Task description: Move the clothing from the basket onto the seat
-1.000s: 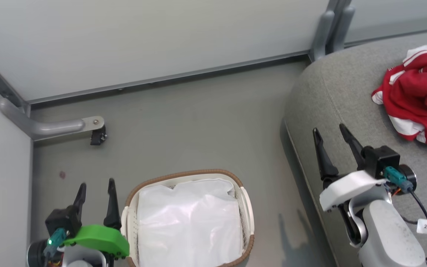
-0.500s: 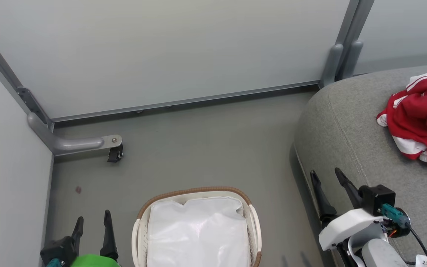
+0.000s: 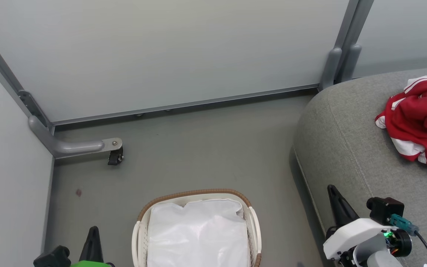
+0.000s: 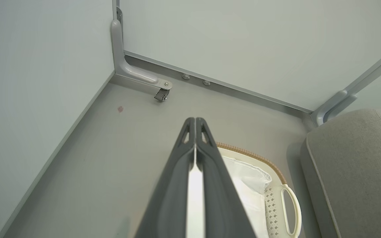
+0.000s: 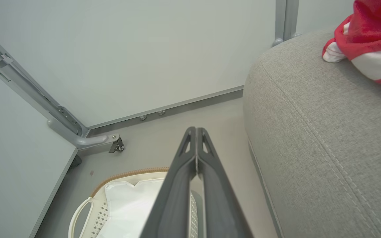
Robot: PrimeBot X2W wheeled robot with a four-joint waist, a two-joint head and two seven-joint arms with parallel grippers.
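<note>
clothing lies heaped on the seat at 3 o'clock in the head view, so the transfer looks finished. basket at 6 o'clock holds just its white liner. right gripper at 5 o'clock and left gripper at 7 o'clock are both clenched on nothing, fingers pressed flat together in the wrist views. i judge this the closing step: the next move calls for little beyond parking both grippers clear of clothing and basket. a second ago both pairs of fingers stood spread; now they are pressed together, and the head camera has tilted, so both grippers sit lower in view.
</note>
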